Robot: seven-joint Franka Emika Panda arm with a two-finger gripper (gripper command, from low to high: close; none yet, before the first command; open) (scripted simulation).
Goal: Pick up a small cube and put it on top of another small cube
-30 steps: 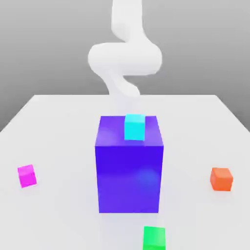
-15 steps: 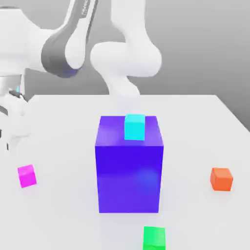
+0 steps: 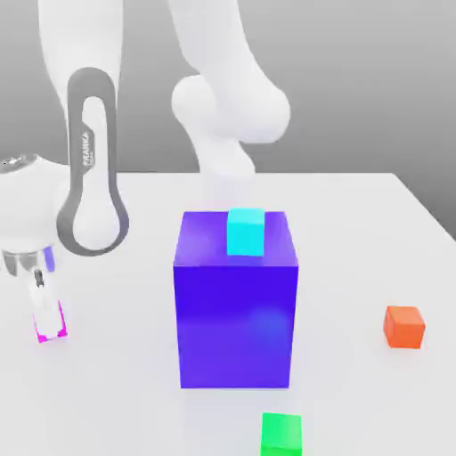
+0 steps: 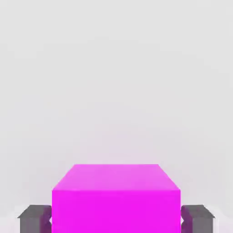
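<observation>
Gripper [image 3: 46, 331]: closed on magenta cube [image 4: 116, 205], at the exterior view's left; both pads [image 4: 36, 218] contact opposite faces. Cube: upright, no long axis.

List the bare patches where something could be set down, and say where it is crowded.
Bare: between the blue block and orange cube; also between that block and the magenta cube. Crowded: around the magenta cube, with fingers at its sides.
</observation>
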